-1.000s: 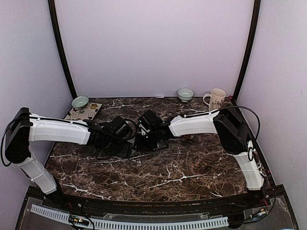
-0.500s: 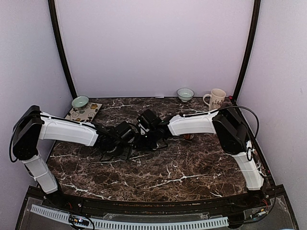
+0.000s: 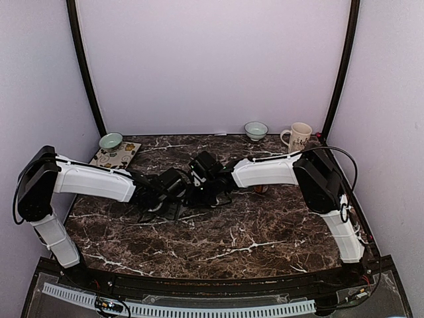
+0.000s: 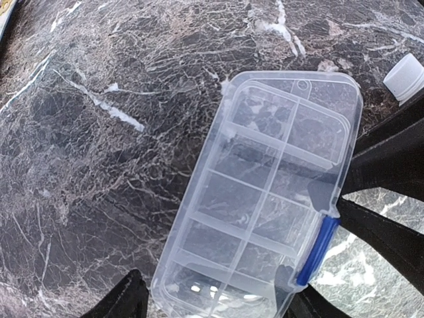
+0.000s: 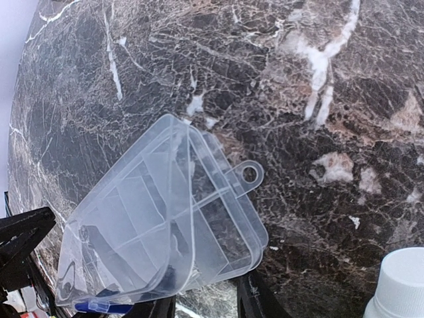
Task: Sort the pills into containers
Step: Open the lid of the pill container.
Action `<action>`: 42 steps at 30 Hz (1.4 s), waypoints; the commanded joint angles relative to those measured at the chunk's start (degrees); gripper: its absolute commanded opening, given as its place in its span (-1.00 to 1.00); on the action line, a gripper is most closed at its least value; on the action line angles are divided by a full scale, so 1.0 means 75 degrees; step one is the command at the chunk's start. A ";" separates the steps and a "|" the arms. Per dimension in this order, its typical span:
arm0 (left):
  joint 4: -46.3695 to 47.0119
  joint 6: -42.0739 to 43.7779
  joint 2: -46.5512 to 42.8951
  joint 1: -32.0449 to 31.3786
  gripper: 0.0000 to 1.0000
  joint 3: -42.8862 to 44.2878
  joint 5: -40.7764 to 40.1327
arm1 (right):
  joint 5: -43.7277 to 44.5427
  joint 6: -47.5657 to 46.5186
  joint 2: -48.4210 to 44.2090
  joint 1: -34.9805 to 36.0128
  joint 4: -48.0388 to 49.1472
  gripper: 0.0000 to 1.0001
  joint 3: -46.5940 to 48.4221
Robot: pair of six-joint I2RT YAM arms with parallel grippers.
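organizer box (image 4: pixel 265 199) is lying flat on the table (image 4: pixel 99 132), mid-table between the two arms, with the blue latch (image 4: pixel 318 248) sitting on one long side; the lid is looking partly open, raised on the latch side

left gripper (image 4: pixel 218 291): the fingers are being spread wide, one against each long side at the box's near short end, so the box is being braced across its width
right gripper (image 5: pixel 205 301): the fingers are being set at a narrow gap, tips at the latch-side rim; whether that rim is actually being pinched cannot be told

handling, as a judgement: the box is being read as thin clear plastic, so very light, fairly stiff and slick-walled. On polished marble it is likely being shoved or tipped by any one-sided push, so bracing is being called for. A hard squeeze is risking a bowed or cracked shell. The best hold is being judged as low on the base across the width, leaving the lid free, with the lid being taken at the latch-side rim. The hang tab (image 5: pixel 250 173) is being judged too small to grip

writing: none is being made out on the box or latch. The white bottle (image 5: pixel 401 285) just beside the box is showing no label. The mug (image 3: pixel 299 137) at the far edge is carrying a print too small to be read
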 commanded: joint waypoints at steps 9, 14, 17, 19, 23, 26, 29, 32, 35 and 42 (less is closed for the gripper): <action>-0.0367 0.0171 -0.0652 0.0440 0.37 0.0052 -0.0459 | 0.0464 -0.0110 0.0386 -0.0063 -0.0500 -0.38 -0.0219; -0.0277 0.0315 -0.0788 0.0725 0.38 0.0013 -0.0443 | 0.0522 -0.0180 0.0381 -0.0074 -0.0558 -0.38 -0.0250; -0.0208 0.0391 -0.0750 0.0921 0.39 0.0008 -0.0347 | 0.0530 -0.0194 0.0381 -0.0068 -0.0574 -0.38 -0.0238; -0.0153 0.0427 -0.0659 0.1019 0.39 -0.0011 -0.0251 | 0.0539 -0.0210 0.0368 -0.0074 -0.0587 -0.38 -0.0238; -0.0016 0.0469 -0.0462 0.1178 0.38 -0.0098 -0.0109 | 0.0555 -0.0223 0.0356 -0.0074 -0.0599 -0.38 -0.0235; 0.0114 0.0481 -0.0308 0.1277 0.38 -0.0199 0.0002 | 0.0572 -0.0252 0.0356 -0.0071 -0.0610 -0.38 -0.0226; 0.0217 0.0520 -0.0124 0.1398 0.39 -0.0294 0.0130 | 0.0577 -0.0267 0.0367 -0.0073 -0.0616 -0.38 -0.0216; 0.0314 0.0528 0.0076 0.1496 0.38 -0.0399 0.0253 | 0.0595 -0.0270 0.0379 -0.0074 -0.0622 -0.38 -0.0203; 0.0400 0.0511 0.0168 0.1547 0.37 -0.0503 0.0314 | 0.0600 -0.0291 0.0385 -0.0074 -0.0631 -0.38 -0.0197; 0.0562 0.0537 0.0205 0.1719 0.37 -0.0615 0.0447 | 0.0645 -0.0336 0.0363 -0.0062 -0.0621 -0.38 -0.0248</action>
